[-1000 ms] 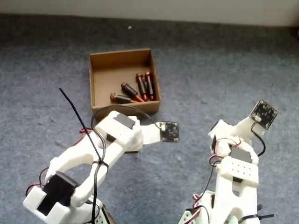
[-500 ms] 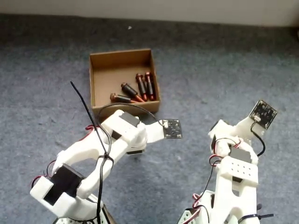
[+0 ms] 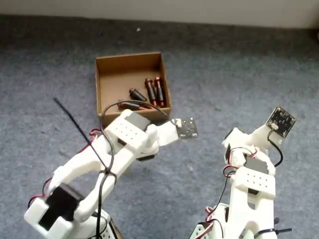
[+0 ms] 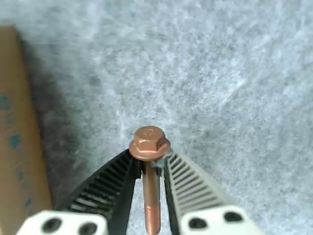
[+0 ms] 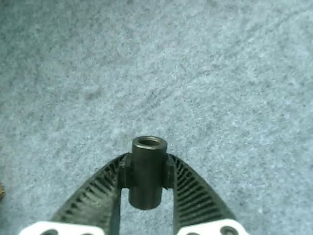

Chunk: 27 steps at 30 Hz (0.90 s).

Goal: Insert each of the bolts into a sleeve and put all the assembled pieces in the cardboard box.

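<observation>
My left gripper pinches 1 bolt, head outward and shank running back between the fingers, while my right gripper, well apart toward the bench's right edge, clasps 1 sleeve, bore also facing outward.

Left gripper was clamped on a copper-coloured bolt. Both black ribbed fingers pressed the shank just under the head, one on each side. The hex flange head sat past the fingertips, its flat face toward the camera. The shank ran back between the fingers toward the wrist, and its plain end showed between the two white finger mounts. The bolt looked straight in the grip, not cocked. Grey carpet lay under everything. One wall of the cardboard box ran along the frame edge, apart from the gripper. A dark shadow on the carpet lay beside that wall. The box interior was out of frame.
</observation>
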{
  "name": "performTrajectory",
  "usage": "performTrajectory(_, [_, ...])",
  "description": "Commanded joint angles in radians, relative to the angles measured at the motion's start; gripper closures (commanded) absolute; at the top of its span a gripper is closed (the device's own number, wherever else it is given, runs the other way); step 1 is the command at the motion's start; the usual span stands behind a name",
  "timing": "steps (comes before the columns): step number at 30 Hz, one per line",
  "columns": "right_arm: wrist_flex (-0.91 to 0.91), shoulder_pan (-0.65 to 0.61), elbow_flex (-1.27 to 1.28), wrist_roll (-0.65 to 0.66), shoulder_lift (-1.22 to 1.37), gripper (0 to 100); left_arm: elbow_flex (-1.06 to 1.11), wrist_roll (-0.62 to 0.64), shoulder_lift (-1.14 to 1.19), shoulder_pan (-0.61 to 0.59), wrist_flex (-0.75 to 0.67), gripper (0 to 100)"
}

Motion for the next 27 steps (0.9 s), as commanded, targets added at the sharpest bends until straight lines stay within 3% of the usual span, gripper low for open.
performTrajectory(1, [-0.018, 0.004, -0.013, -0.003, -0.035, 99.5, 0.030, 0.094, -0.246, -0.008, 0.014, 100])
performTrajectory(7, [-0.013, 0.004, -0.015, -0.003, -0.108, 99.5, 0.107, 0.318, -0.530, -0.068, 0.012, 100])
performTrajectory(10, [-0.013, -0.010, -0.007, -0.003, -0.236, 99.5, 0.140, 0.353, -0.641, -0.134, 0.012, 100])
performTrajectory(15, [0.085, -0.114, 0.035, -0.003, -0.493, 99.5, 0.200, 0.377, -0.816, -0.170, 0.018, 100])
performTrajectory(21, [0.145, -0.278, 0.058, -0.003, -0.740, 99.5, 0.292, 0.646, -1.076, -0.177, 0.011, 100])
performTrajectory(27, [0.140, -0.400, 0.145, -0.003, -0.926, 99.5, 0.478, 0.732, -1.397, -0.179, -0.164, 100])
